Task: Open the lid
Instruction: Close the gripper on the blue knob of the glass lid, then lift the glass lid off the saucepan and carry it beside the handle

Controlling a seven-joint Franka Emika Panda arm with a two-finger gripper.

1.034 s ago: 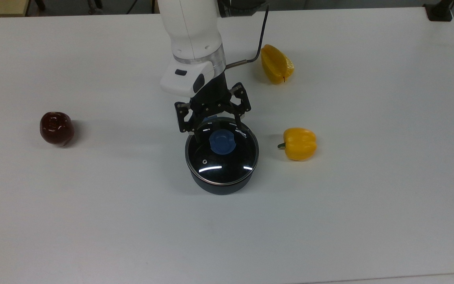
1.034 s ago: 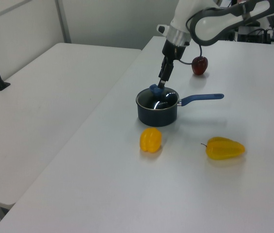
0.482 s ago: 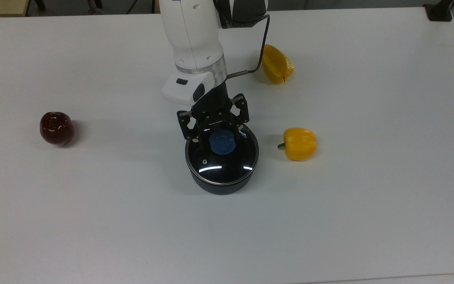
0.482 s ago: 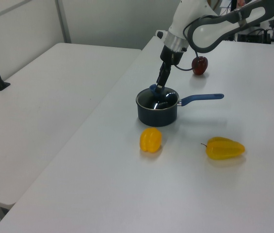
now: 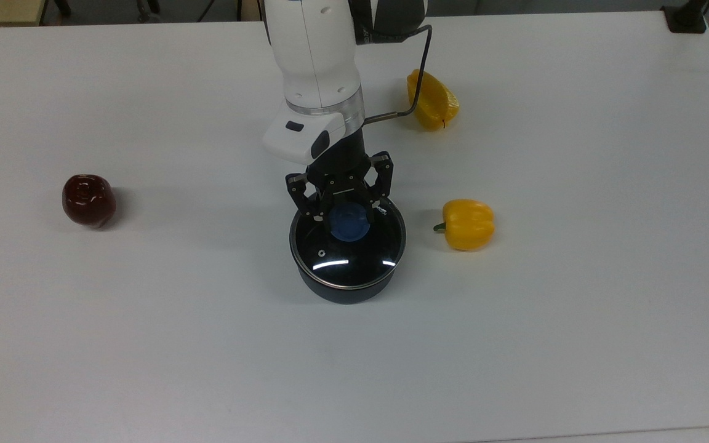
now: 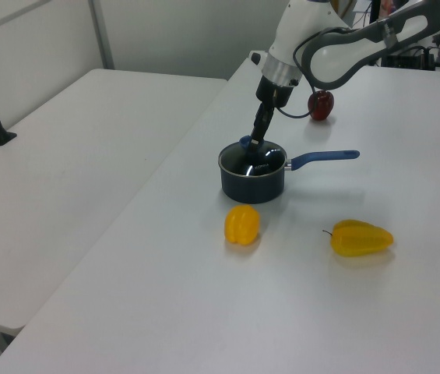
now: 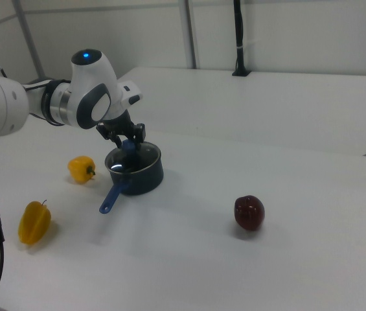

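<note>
Top view, just below centre of the frame: the lid (image 5: pixel 347 245) sits flat on the saucepan (image 5: pixel 345 289), so nothing is opened yet. The gripper (image 5: pixel 343 212) hangs over the lid's upper edge, its fingers (image 5: pixel 313 208) spread to either side of the blue knob (image 5: pixel 349 223), not visibly clamped on it. I judge the approach all but finished; closing on the knob and lifting the lid clear remain. In the left view the saucepan's blue handle (image 6: pixel 322 158) points toward the left view's right.
</note>
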